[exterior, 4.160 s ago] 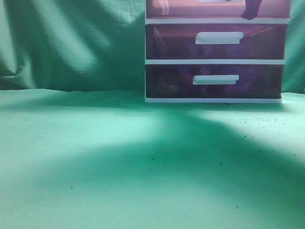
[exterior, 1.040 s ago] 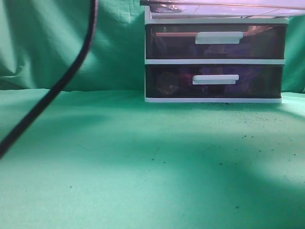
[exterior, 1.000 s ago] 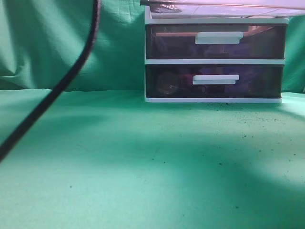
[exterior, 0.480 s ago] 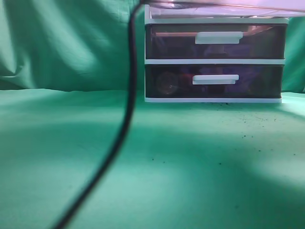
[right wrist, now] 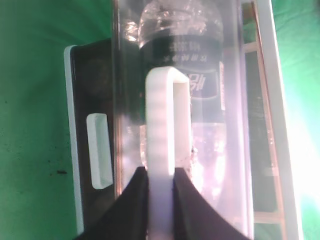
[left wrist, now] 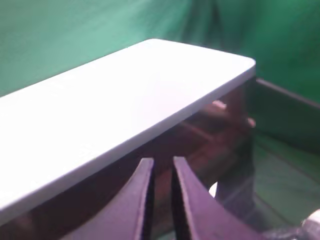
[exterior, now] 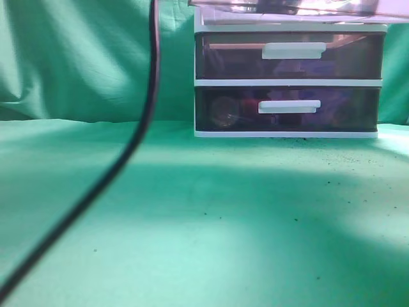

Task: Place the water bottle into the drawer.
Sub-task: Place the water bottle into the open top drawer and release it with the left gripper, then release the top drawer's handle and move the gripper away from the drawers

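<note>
The top drawer (exterior: 300, 7) is pulled out over the two lower ones; only its underside shows at the top edge of the exterior view. In the right wrist view my right gripper (right wrist: 161, 172) is shut on the drawer's white bar handle (right wrist: 167, 115). The water bottle (right wrist: 200, 60), clear with a dark label, lies inside the drawer behind the translucent front (right wrist: 230, 150). My left gripper (left wrist: 162, 162) is shut and empty, hovering by the unit's white top (left wrist: 115, 105), above the reddish drawer (left wrist: 210, 130). Neither gripper shows clearly in the exterior view.
Two dark purple drawers (exterior: 287, 54) (exterior: 287, 109) sit shut below, in the white-framed unit on a green cloth (exterior: 223, 224). A black cable (exterior: 150, 96) hangs down across the left of the exterior view. Green cloth also forms the backdrop.
The top drawer, shut about four seconds ago, stands pulled out. Over the last second the black cable swung slightly left, away from the unit's edge.
</note>
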Tool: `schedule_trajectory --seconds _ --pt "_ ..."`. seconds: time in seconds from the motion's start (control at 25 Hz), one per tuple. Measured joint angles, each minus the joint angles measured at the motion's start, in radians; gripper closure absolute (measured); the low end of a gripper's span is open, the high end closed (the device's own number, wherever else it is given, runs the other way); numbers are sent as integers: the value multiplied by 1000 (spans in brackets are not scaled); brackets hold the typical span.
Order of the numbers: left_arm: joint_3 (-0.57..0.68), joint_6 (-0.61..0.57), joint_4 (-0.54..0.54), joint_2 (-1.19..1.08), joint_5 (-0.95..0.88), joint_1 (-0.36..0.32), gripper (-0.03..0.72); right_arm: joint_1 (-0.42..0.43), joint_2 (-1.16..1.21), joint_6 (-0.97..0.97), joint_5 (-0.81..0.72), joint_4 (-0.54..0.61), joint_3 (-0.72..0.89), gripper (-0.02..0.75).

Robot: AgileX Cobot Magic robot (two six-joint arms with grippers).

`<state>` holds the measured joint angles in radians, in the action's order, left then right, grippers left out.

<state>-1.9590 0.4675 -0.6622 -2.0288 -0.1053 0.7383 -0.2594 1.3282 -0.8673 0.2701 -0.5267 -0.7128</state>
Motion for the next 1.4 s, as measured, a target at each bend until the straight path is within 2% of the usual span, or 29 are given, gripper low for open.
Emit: schedule_trajectory --seconds 0.04,0.16,0.28,0.4,0.48,0.6,0.8,0.92,1.04,1.16,1.4 --pt "-2 0 2 32 -102 7 624 0 0 -26 0 4 0 634" --pt "-3 -18 43 142 -386 33 618 0 0 -105 -8 15 -4 634" --pt "-6 -134 118 266 -681 52 618 0 22 -164 -32 52 -48 634" --pt "-12 -182 191 380 -910 57 618 0 81 -200 -47 85 -146 634" --pt "-5 -186 233 452 -999 57 618 0 137 -220 -54 93 -216 634" --pt "89 -187 309 571 -992 57 618 0 240 -237 -69 106 -328 634" --pt "368 -192 340 783 -933 57 618 15 361 -256 -97 118 -487 634" --pt "536 -192 374 884 -927 57 618 31 401 -265 -107 118 -541 634" --pt "650 -170 400 956 -906 57 618 43 432 -272 -105 100 -571 634" --pt "709 -159 420 997 -876 57 618 49 456 -272 -88 84 -592 634" --pt "721 -155 421 1011 -851 57 618 51 477 -272 -46 71 -603 634"
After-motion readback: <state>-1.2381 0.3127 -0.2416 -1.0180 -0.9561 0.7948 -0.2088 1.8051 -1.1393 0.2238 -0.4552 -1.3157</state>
